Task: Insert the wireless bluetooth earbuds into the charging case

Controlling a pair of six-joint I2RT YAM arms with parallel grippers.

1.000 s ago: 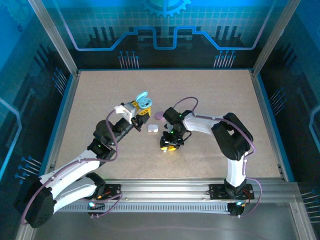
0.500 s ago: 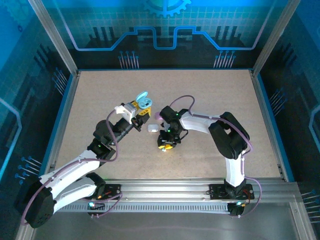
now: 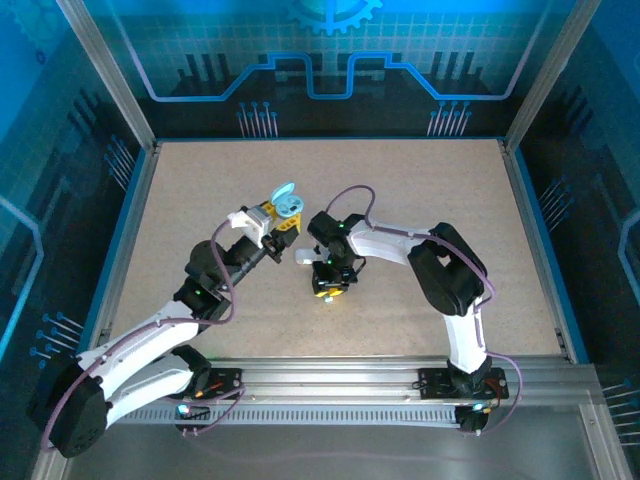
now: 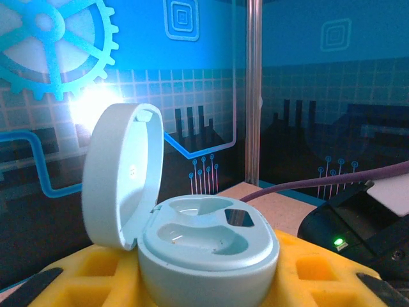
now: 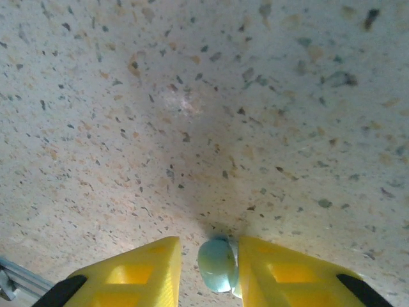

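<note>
- Two robot arms reached over a speckled tabletop [image 3: 420, 180] in the overhead view, inside an enclosure with blue-lit walls.
- In that view, the left gripper [image 3: 280, 222] was raised left of centre. Its yellow jaws were clamped on a light teal-blue charging case [image 3: 286, 207] with its lid open.
- The right gripper [image 3: 327, 290] pointed straight down at the table near the centre. A small white case [image 3: 302, 257] lay on the surface just beside it, up and to the left.
- From the left wrist camera, the teal-blue case sat upright with its rounded base wedged between the yellow pads [image 4: 313, 272].
- The case's hinged lid [image 4: 121, 173] stood swung up on the picture's left. Two moulded wells faced upward, and a dark square patch sat beside them on the right.
- A purple cable [image 4: 319, 185] and a black arm housing with a green light [image 4: 339, 243] sat to the right.
- From the right wrist camera, two yellow fingers [image 5: 128, 278] pointed at the tabletop, with a light teal-blue earbud [image 5: 217, 263] between their tips.
- The earbud touched the finger on the picture's right, and a sliver of table showed between it and the other finger.
- The right jaws stood narrowly apart around the earbud, not pinching it.
</note>
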